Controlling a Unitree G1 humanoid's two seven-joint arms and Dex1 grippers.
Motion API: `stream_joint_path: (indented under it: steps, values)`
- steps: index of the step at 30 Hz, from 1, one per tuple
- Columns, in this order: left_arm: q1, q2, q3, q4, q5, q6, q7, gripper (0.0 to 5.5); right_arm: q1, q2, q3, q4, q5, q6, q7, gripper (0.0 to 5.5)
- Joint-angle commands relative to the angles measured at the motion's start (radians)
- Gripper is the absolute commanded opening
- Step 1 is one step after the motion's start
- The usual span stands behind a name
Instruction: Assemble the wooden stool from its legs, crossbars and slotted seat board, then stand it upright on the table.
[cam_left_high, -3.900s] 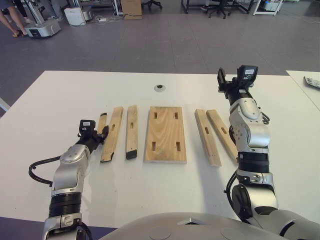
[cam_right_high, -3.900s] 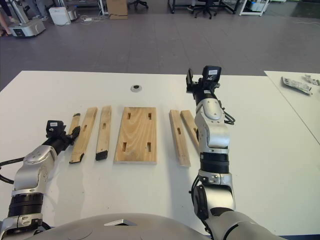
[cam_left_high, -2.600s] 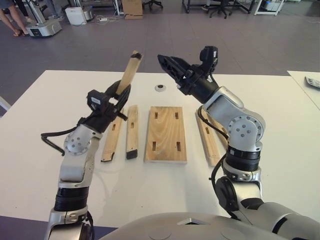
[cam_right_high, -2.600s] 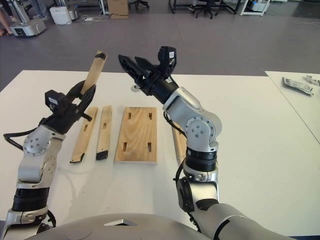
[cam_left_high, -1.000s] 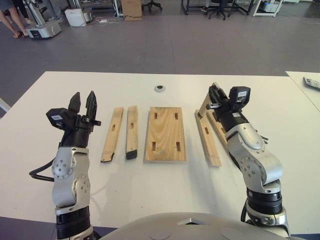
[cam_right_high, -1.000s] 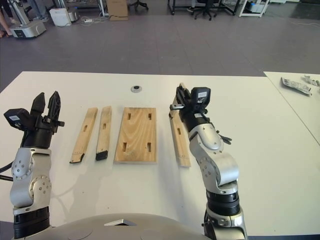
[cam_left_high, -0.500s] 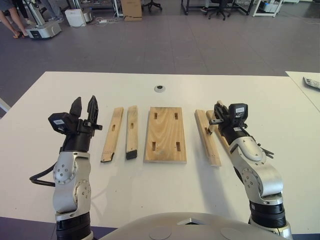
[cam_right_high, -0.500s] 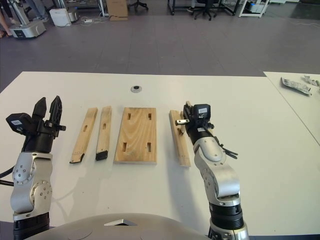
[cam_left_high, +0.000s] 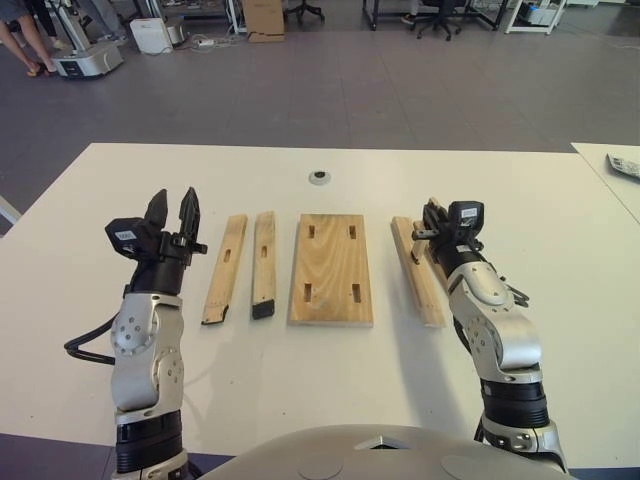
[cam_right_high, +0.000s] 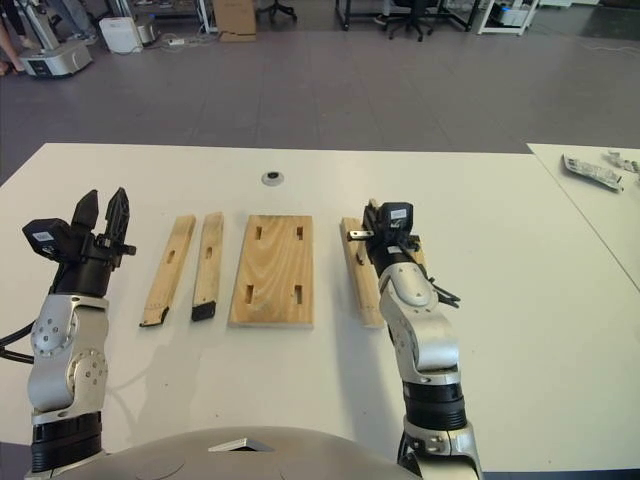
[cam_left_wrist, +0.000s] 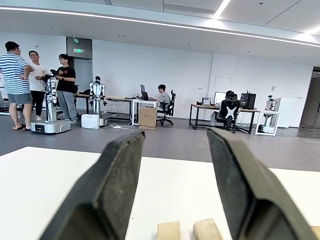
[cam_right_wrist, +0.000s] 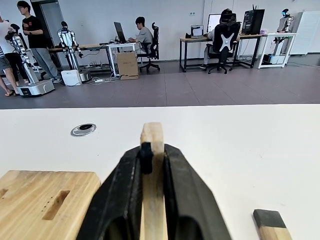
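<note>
The right gripper (cam_right_wrist: 153, 155) has its two black fingers (cam_right_wrist: 125, 185) pressed against both sides of a narrow wooden strip (cam_right_wrist: 152, 132), which stands on edge and points away across the white table (cam_right_wrist: 250, 150). Just beside one finger lies a slotted wooden piece (cam_right_wrist: 30, 200), flat on the table (its rectangular slot faces up). On the other side, apart from the fingers, is the end of a black-tipped piece (cam_right_wrist: 267, 220). Farther off, a round grommet (cam_right_wrist: 84, 130) sits in the tabletop.

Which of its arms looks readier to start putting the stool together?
Right. Its right gripper is shut on a wooden stick, close beside a slotted leg. The left gripper is open and empty, so it would probably have to pick something up first.
</note>
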Motion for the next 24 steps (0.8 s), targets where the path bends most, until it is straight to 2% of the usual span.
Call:
stream_joint_path:
  steps: [1,6,13,18,19,24]
  values:
    - [0.000,0.007,0.003,0.005,0.004,-0.018,-0.013,2.30,0.105,-0.038,-0.014,0.071,0.021,-0.172,0.149,0.42]
    - [-0.001,0.012,0.010,0.008,0.002,-0.021,-0.020,2.30,0.208,-0.052,-0.006,0.145,0.013,-0.362,0.268,0.42]
    - [-0.002,0.007,0.003,0.010,0.007,-0.032,-0.019,2.30,0.258,-0.052,0.043,0.139,-0.010,-0.335,0.275,0.42]
    - [-0.002,0.005,-0.003,0.011,0.010,-0.040,-0.016,2.30,0.252,-0.057,0.036,0.170,-0.013,-0.317,0.254,0.42]
    - [-0.001,0.004,-0.004,0.011,0.009,-0.041,-0.017,2.30,0.247,-0.059,0.032,0.182,-0.012,-0.318,0.255,0.79]
    - [0.012,-0.023,-0.024,0.009,0.020,-0.055,-0.007,2.30,0.230,-0.086,0.032,0.158,-0.013,-0.349,0.303,1.64]
